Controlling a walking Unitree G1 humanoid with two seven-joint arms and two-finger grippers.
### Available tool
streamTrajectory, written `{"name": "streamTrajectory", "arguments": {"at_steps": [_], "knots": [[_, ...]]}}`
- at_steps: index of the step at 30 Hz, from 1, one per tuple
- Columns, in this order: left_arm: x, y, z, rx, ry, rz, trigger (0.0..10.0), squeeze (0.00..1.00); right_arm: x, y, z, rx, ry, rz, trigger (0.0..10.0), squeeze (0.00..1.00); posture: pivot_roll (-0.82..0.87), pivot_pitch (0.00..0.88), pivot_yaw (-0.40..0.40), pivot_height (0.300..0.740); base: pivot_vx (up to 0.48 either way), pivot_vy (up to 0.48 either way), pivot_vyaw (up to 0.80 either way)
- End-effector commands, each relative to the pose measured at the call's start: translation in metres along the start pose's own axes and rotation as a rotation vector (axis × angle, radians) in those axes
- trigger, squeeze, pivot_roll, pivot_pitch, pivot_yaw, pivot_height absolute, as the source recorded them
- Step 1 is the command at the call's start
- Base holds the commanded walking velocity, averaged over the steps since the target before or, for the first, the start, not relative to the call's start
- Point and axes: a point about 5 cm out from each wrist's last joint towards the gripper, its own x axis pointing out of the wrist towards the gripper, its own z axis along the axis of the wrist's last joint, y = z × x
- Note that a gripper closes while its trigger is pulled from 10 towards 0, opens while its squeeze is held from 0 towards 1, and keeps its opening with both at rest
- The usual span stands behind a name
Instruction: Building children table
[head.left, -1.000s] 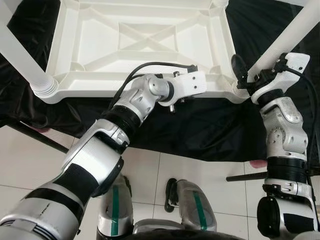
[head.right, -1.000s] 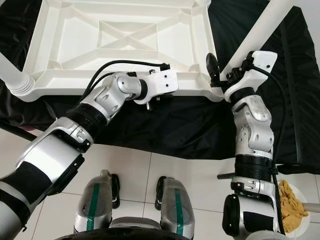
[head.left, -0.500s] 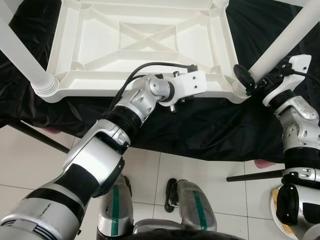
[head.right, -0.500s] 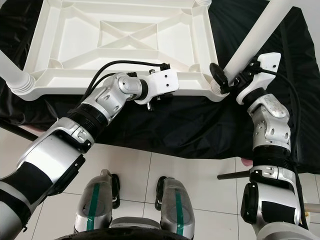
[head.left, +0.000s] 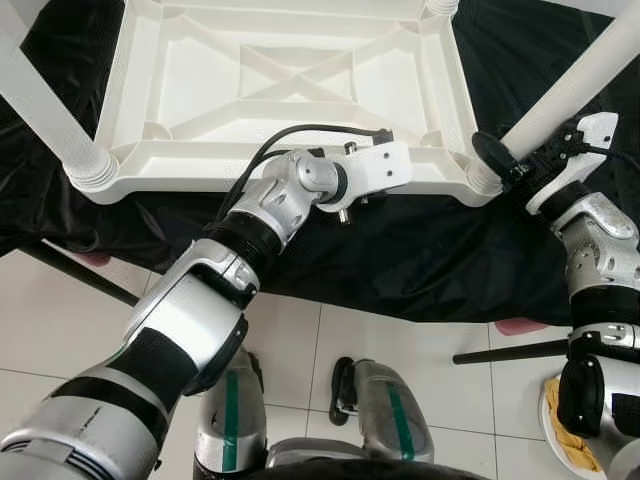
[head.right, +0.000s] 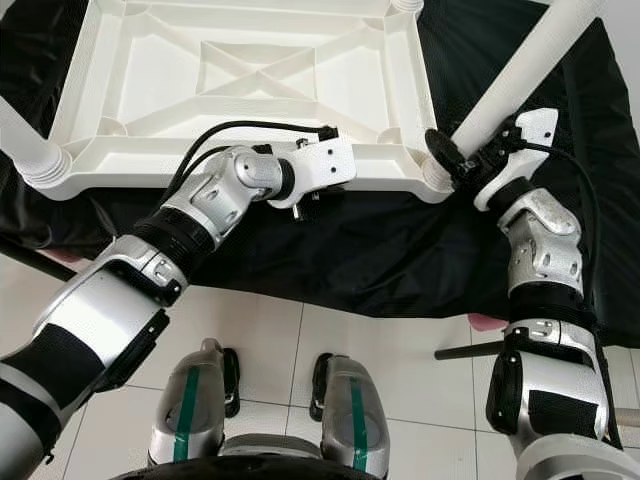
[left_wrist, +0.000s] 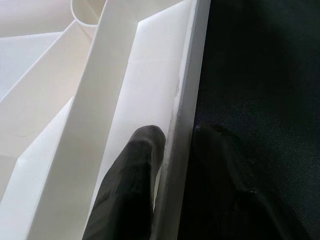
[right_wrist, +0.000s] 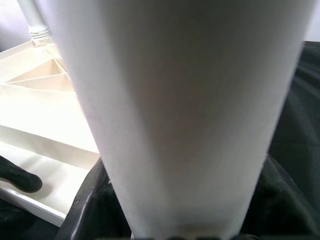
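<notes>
Pinching the table's (head.left: 290, 90) near rim with my left fingers (left_wrist: 131, 185), I clamp my right gripper (head.right: 470, 160) around the leg (head.right: 510, 80) at the table's right corner; table lies upside-down on black cloth (head.left: 400, 250).

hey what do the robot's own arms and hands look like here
Both arms are jointed silver metal with black bands and white housings at the wrists. A black cable loops over the left forearm; another runs along the right wrist. The left hand has two long matte black fingers. The right hand is black too.
</notes>
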Motion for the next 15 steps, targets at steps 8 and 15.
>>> {"name": "streamTrajectory", "arguments": {"at_steps": [8,15], "knots": [[0.002,-0.009,-0.013,-0.024,0.048,-0.042,10.0,0.0,-0.002,-0.003,-0.003,0.046,-0.029,-0.077,0.0,0.0,0.05,0.049,-0.04,0.74,0.0,0.0,0.0],[0.003,-0.01,-0.012,-0.027,0.048,-0.042,10.0,0.0,0.009,0.007,0.005,0.073,-0.08,-0.208,0.0,0.0,0.05,0.053,-0.048,0.74,0.0,0.0,0.0]]}}
